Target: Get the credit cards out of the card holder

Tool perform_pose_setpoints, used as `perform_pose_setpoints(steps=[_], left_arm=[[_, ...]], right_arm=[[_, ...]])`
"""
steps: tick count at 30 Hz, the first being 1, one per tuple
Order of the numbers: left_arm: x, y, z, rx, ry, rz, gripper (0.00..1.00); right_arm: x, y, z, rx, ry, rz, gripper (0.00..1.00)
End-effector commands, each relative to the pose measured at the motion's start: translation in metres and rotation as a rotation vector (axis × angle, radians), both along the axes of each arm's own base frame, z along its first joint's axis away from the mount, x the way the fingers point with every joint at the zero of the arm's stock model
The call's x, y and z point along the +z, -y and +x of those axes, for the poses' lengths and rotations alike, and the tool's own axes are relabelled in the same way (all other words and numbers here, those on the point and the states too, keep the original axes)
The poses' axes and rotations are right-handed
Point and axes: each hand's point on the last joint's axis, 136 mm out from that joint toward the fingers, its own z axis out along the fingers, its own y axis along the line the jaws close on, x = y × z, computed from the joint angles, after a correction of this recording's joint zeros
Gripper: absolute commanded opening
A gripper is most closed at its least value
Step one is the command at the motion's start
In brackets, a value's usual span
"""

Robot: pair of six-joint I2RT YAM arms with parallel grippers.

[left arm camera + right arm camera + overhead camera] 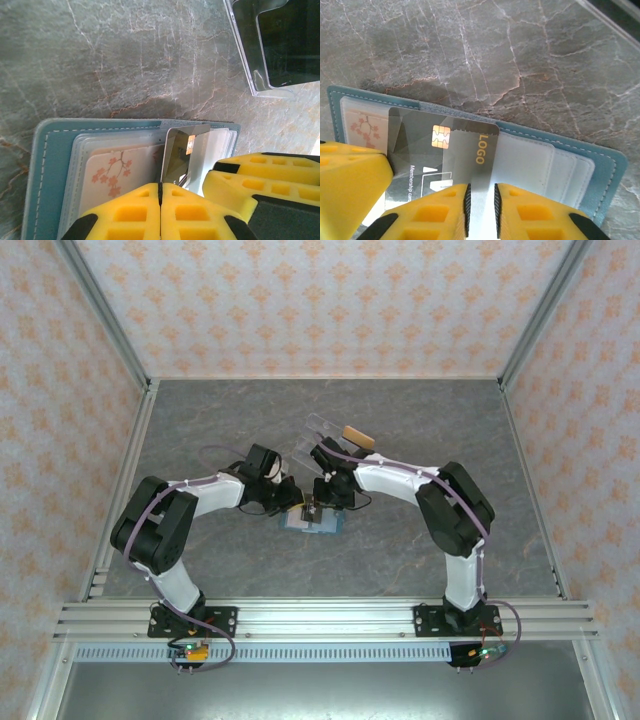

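Grey marbled table [200, 440]; card holder [535, 160] lies open at centre, soft and light. Left gripper [160, 192] closed on grey card's edge, over its panel. Right gripper [480, 205] part open, empty. Card looks thin, stiff and probably slick, so grip deep.

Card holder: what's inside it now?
Clear sleeves, a blossom-print card in one, a grey chip card lifted partly out between the left fingers. Fingers hide the near part; any other cards can't be seen.

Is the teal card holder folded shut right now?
No, the card holder lies spread open on the table, with its clear pockets facing up.
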Motion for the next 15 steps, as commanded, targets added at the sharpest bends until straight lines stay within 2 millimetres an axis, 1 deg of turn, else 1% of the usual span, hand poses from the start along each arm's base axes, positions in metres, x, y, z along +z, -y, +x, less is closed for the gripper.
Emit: perform_pose_setpoints(steps=[1,6,10,15], left_arm=[[0.003,-0.003,-0.003,-0.003,0.008,-0.012,0.09],[0.006,0.004,-0.002,-0.009,0.019,-0.059,0.15],[0.016,0.014,0.001,-0.024,0.045,-0.137,0.21],[0.02,0.017,0.002,-0.037,0.058,-0.152,0.22]], right_arm=[[-0.007,-0.004,0.004,-0.006,-0.012,-0.004,0.22],[-0.013,-0.006,0.001,-0.001,-0.029,0.004,0.22],[-0.015,-0.005,0.001,-0.004,-0.034,0.002,0.22],[-0.018,-0.005,-0.001,-0.003,-0.045,-0.003,0.21]])
